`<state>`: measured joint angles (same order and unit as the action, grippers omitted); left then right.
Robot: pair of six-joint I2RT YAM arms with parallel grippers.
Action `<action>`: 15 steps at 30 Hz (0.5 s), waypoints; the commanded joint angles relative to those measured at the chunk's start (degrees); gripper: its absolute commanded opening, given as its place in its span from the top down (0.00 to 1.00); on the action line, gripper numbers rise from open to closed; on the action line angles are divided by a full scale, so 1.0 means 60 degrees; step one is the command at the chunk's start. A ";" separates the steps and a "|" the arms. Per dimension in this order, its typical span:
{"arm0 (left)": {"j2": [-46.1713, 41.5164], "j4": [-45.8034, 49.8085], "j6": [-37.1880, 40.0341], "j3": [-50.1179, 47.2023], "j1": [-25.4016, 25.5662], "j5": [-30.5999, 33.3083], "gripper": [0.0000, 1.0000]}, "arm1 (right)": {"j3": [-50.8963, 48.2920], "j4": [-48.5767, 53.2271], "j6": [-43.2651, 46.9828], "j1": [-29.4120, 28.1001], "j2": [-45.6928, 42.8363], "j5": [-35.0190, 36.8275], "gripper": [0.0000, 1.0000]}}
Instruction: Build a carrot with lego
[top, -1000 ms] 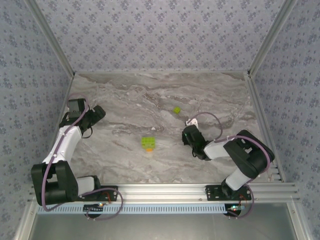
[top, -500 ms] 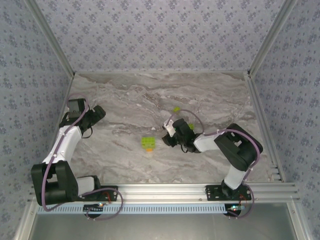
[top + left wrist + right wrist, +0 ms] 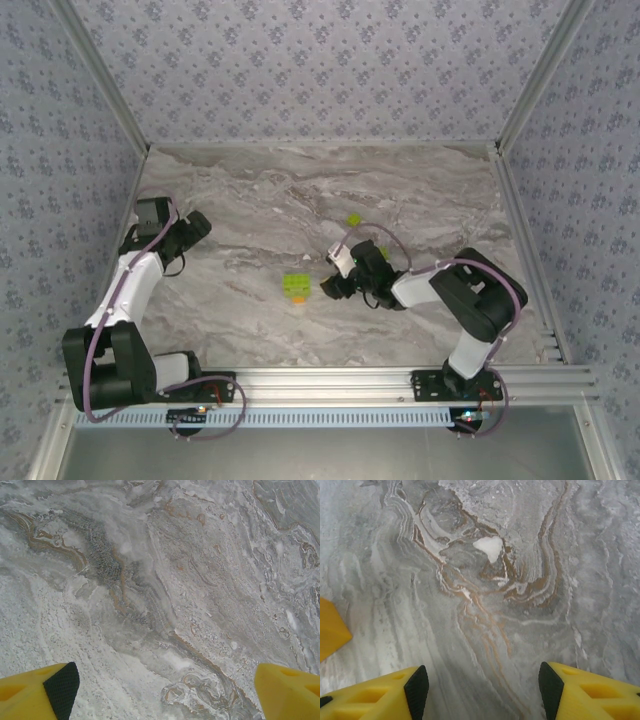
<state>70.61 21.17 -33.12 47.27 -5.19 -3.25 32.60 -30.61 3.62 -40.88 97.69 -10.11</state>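
Observation:
The carrot (image 3: pixel 296 287) lies at the table's middle as a small lime-green block with an orange brick (image 3: pixel 298 300) at its near end. Two loose lime-green lego bricks lie farther back to the right. My right gripper (image 3: pixel 330 288) stands open just right of the carrot, fingers pointing at it, with bare marble between them (image 3: pixel 482 690). An orange corner (image 3: pixel 330 627) cuts in at the left edge of the right wrist view; it looks like the orange brick. My left gripper (image 3: pixel 197 225) rests open at the far left, over bare table (image 3: pixel 165 695).
The marble table (image 3: pixel 250 200) is walled by patterned panels with metal rails. A right-hand rail (image 3: pixel 520 230) and the front rail (image 3: pixel 330 380) bound it. The right arm's cable (image 3: pixel 375 232) loops over the loose bricks' side.
My right arm swung left from the table's right side and now sits close beside the carrot, its gripper nearer than half a second ago. The left arm stayed still.

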 commanded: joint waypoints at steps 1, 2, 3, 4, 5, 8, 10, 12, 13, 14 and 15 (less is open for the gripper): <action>-0.0108 -0.0079 -0.0060 -0.0071 -0.0021 -0.0104 0.08 | -0.0548 0.1578 -0.0736 0.0217 -0.0805 0.0999 0.35; -0.0107 -0.0085 -0.0060 -0.0071 -0.0012 -0.0111 0.08 | -0.0577 0.1820 -0.0933 0.0309 -0.1211 0.1525 0.34; -0.0108 -0.0099 -0.0059 -0.0078 -0.0006 -0.0117 0.08 | -0.0621 0.1987 -0.1049 0.0385 -0.1518 0.1747 0.34; -0.0104 -0.0114 -0.0060 -0.0094 -0.0010 -0.0120 0.08 | -0.0714 0.2045 -0.1151 0.0439 -0.1860 0.1900 0.33; -0.0102 -0.0115 -0.0068 -0.0097 -0.0006 -0.0118 0.08 | -0.0820 0.2185 -0.1347 0.0525 -0.2348 0.2210 0.32; -0.0115 -0.0100 -0.0075 -0.0080 -0.0014 -0.0151 0.08 | -0.1067 0.2570 -0.1862 0.0830 -0.3495 0.2683 0.26; -0.0123 -0.0117 -0.0075 -0.0079 -0.0003 -0.0164 0.08 | -0.1169 0.2759 -0.2107 0.1090 -0.4063 0.2593 0.22; -0.0112 -0.0105 -0.0075 -0.0055 -0.0014 -0.0177 0.08 | -0.1071 0.3209 -0.2251 0.1277 -0.4413 0.2742 0.18; -0.0108 -0.0115 -0.0086 -0.0042 -0.0006 -0.0192 0.08 | -0.0954 0.3456 -0.2345 0.1354 -0.4401 0.2885 0.17; -0.0109 -0.0122 -0.0089 -0.0048 -0.0005 -0.0205 0.08 | -0.0809 0.3736 -0.2441 0.1469 -0.4315 0.3004 0.17; -0.0108 -0.0115 -0.0090 -0.0041 -0.0013 -0.0214 0.08 | -0.0637 0.3973 -0.2555 0.1593 -0.4137 0.3106 0.17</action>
<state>70.61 20.80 -33.12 46.63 -5.21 -3.55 26.70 -14.24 -7.97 -32.71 71.66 4.86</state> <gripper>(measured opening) 0.921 0.831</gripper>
